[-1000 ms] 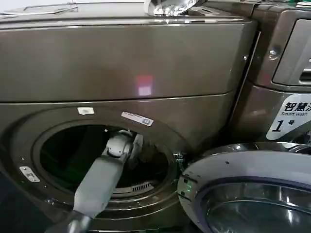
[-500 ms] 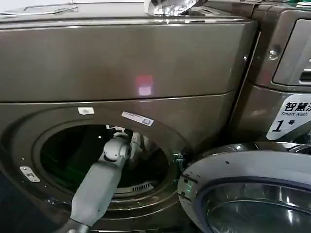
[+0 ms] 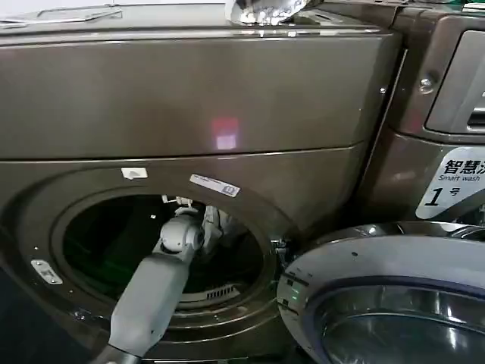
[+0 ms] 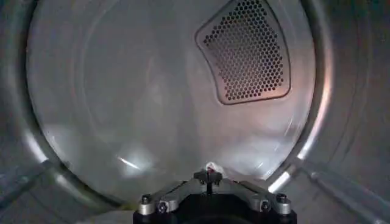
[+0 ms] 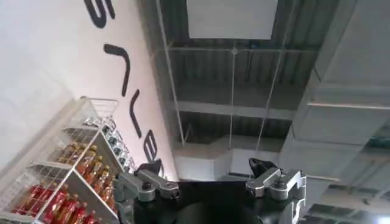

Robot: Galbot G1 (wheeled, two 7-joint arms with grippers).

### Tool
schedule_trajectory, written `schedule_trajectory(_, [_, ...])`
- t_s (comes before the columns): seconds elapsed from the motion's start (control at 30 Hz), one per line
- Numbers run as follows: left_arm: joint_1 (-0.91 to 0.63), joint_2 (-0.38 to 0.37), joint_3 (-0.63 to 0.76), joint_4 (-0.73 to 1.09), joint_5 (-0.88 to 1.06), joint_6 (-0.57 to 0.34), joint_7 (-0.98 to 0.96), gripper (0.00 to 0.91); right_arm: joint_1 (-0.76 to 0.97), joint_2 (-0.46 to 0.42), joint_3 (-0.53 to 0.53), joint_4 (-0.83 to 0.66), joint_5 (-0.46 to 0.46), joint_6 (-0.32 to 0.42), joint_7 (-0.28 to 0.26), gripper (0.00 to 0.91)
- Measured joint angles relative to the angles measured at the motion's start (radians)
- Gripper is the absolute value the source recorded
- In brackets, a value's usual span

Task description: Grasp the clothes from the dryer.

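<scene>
A: Item one, left gripper point(image 4: 209, 178)?
B: Inside the dryer point(image 3: 189, 98) drum, past the porthole; fingers drawn together on a scrap of the clothes point(image 4: 211, 166), pale with a red speck.

A: Surroundings?
B: Perforated vent panel point(image 4: 245, 52) on the drum's back wall; glass door point(image 3: 386, 303) swung open.

A: Right gripper point(image 5: 210, 176)?
B: Spread wide, pointing at the ceiling.

Bronze-brown dryer point(image 3: 189, 98), grey-rimmed glass door point(image 3: 394, 296), white label point(image 3: 451, 186) with a black 1 (and black lettering), silvery drum point(image 4: 122, 109), vent panel point(image 4: 244, 52) dotted with holes, pale grey arm point(image 3: 148, 299)
</scene>
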Motion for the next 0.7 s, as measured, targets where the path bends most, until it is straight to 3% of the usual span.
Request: schedule_trajectory(0.7, [0.004, 0.007, -0.003, -0.012, -0.007, -0.004, -0.006, 0.0, -0.001, 0.004, 0.003, 0.005, 0.001, 0.007, 0.002, 0.907])
